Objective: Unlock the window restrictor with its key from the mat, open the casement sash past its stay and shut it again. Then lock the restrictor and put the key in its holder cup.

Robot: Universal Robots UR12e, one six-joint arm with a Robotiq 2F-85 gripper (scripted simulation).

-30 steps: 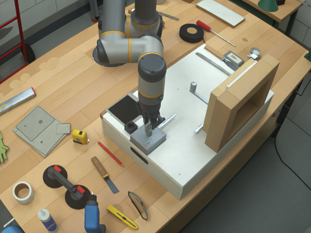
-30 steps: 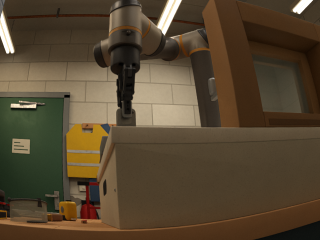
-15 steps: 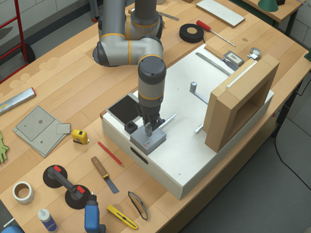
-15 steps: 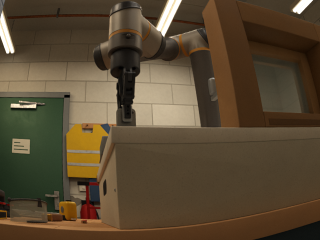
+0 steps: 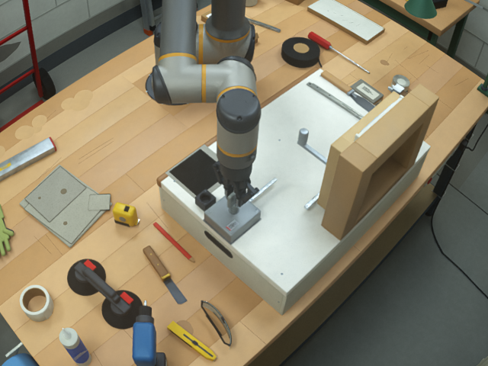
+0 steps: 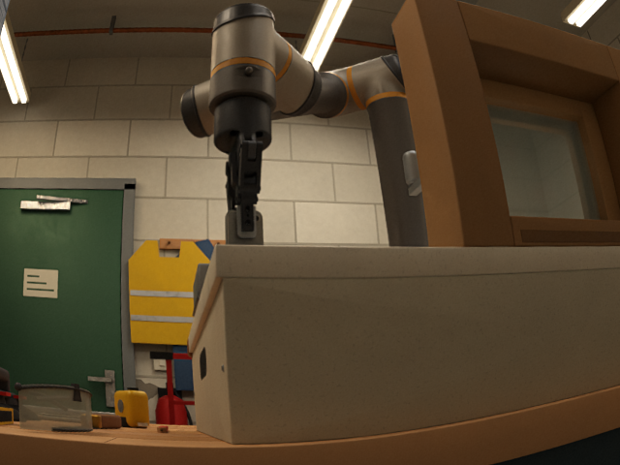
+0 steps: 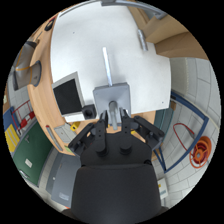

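The grey key (image 5: 232,205) (image 7: 112,111) stands upright in the top of the grey restrictor lock box (image 5: 232,220) (image 7: 112,97), near the front left corner of the white base. My gripper (image 5: 235,196) (image 6: 244,220) (image 7: 113,118) points straight down over the box with its fingers at the sides of the key's head, open and holding nothing. A metal restrictor bar (image 5: 263,189) (image 7: 107,67) runs from the box toward the wooden window frame (image 5: 378,157), whose sash sits closed. The black holder cup (image 5: 205,199) (image 7: 89,112) stands just left of the box, beside the black mat (image 5: 196,170) (image 7: 67,96).
A yellow tape measure (image 5: 125,214), a red pencil (image 5: 173,242) and a putty knife (image 5: 163,274) lie on the bench left of the base. The sash handle (image 5: 303,136) juts out from the sash above the base. Safety glasses (image 5: 216,321) and a suction lifter (image 5: 103,293) lie nearer the bench front.
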